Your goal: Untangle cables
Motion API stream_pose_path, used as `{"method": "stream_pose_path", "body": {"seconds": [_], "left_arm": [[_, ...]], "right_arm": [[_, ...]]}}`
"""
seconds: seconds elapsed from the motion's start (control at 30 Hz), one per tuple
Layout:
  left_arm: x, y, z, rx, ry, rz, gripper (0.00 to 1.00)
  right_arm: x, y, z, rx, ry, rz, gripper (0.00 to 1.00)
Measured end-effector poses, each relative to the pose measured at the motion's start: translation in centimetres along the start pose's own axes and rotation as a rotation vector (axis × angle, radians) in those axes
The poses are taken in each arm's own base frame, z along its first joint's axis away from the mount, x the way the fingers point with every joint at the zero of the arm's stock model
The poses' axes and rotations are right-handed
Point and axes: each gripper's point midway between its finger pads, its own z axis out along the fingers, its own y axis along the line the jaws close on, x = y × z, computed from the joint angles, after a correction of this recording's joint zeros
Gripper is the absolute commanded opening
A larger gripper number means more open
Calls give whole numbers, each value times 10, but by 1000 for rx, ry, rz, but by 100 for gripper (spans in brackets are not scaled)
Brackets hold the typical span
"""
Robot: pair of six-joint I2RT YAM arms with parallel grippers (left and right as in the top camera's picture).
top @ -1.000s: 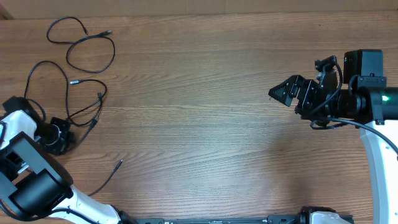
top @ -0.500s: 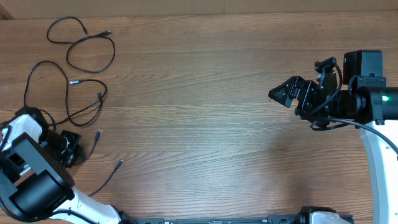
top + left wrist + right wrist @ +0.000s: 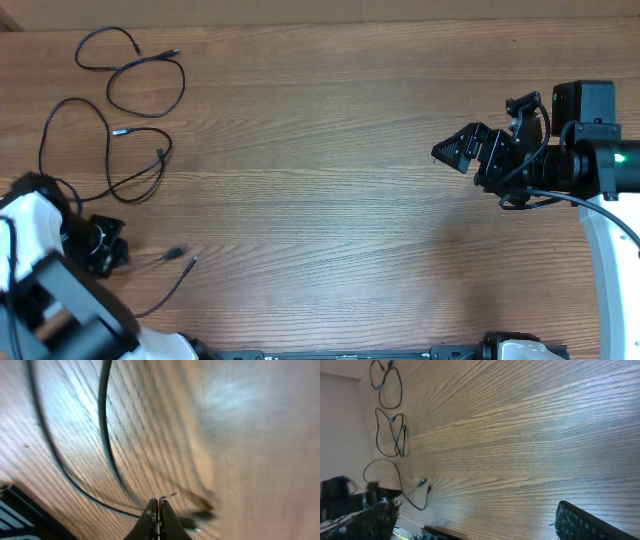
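Note:
Several thin black cables lie at the table's far left. One loops (image 3: 145,75) near the back edge, and a second (image 3: 135,160) curls below it. My left gripper (image 3: 118,250) is shut on a cord of that second cable, whose plug end (image 3: 175,253) trails to its right. Another plug (image 3: 192,262) lies just beside it. In the left wrist view the shut gripper (image 3: 159,505) pinches the thin cord, with a dark cable (image 3: 104,435) curving above. My right gripper (image 3: 452,148) hovers far right, open and empty (image 3: 472,510).
The brown wooden table (image 3: 330,200) spans the view. The right arm's black camera block (image 3: 585,105) and body sit at the right edge. The left arm's white base (image 3: 60,310) fills the near left corner.
My left gripper has pulled toward the near edge, dragging the held cable's plug end toward the near edge and to the right. The right arm has not moved.

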Motion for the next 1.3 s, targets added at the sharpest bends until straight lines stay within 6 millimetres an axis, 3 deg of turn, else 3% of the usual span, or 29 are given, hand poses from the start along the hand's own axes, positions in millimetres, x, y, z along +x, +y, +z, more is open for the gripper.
{"method": "stream_pose_path", "body": {"seconds": [0.13, 0.2, 0.23, 0.27, 0.3, 0.33, 0.5, 0.63, 0.67, 0.7, 0.73, 0.87, 0.97, 1.07, 1.2, 1.3], "left_arm": [[-20, -11, -31, 94, -176, -9, 8], [-33, -18, -39, 130, -247, -10, 16], [-40, -21, -42, 143, -277, -11, 22], [-46, -24, -43, 154, -304, -13, 37], [-52, -27, -45, 163, -331, -15, 57], [-58, -29, -48, 173, -356, -24, 63], [-90, -37, -64, 196, -513, -27, 63], [-100, -46, -78, 217, -567, 34, 65], [-102, -48, -83, 223, -578, 46, 72], [-108, -53, -95, 239, -611, 60, 80], [-114, -56, -108, 254, -645, 73, 81], [-134, -57, -142, 259, -751, 123, 76], [-144, -37, -140, 191, -766, 149, 80], [-156, -15, -122, 103, -725, 186, 81], [-168, -1, -89, 45, -644, 204, 70], [-173, -3, -73, 29, -613, 256, 62]], "right_arm": [[0, 0, 0, -1, -1, 0, 100], [0, 0, 0, 0, -1, -1, 100], [0, 0, 0, 0, -1, 0, 100], [0, 0, 0, 0, -1, 0, 100], [0, 0, 0, 0, 0, 0, 100], [0, 0, 0, 0, 0, 0, 100], [1, 0, 0, 1, 3, 2, 100], [1, 0, 0, 1, 2, 2, 100], [1, 0, 0, 1, 3, 3, 100], [1, 0, 0, 2, 4, 3, 100], [2, -1, 0, 3, 7, 5, 100], [5, -3, 0, 11, 20, 15, 100], [5, -5, 0, 26, 16, 15, 100], [3, -7, 0, 40, 9, 14, 100], [3, -8, 0, 44, 7, 14, 100], [3, -9, 0, 49, 4, 14, 100]]}}
